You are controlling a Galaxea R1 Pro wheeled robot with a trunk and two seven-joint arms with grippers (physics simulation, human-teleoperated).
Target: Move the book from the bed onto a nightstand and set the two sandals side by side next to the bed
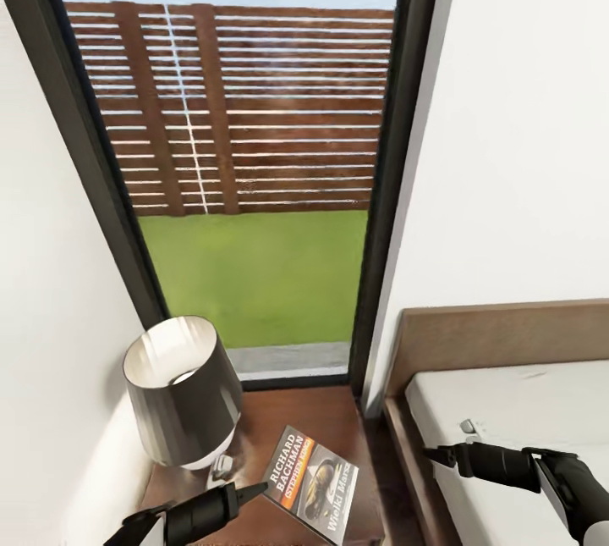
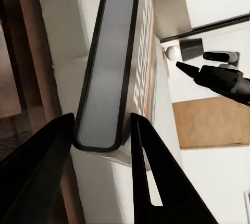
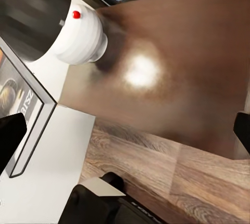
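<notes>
the left pincer (image 1: 254, 493) grips the book (image 1: 311, 484) at lower centre, seemingly just above the nightstand (image 1: 338, 419); the right pincer (image 1: 433, 455) hangs open.

Bright, even daylight comes through the window (image 1: 254, 190), leaving the white walls flat and the lamp (image 1: 182, 389) shade lit inside. In the right wrist view a soft white glare spot sits on the glossy nightstand (image 3: 172, 67), and the lamp shade there is blurred. Straight lines lean toward the head view's edges.

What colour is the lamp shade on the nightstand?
Dark grey outside, pale white inside: the lamp shade shows best in the head view.
</notes>
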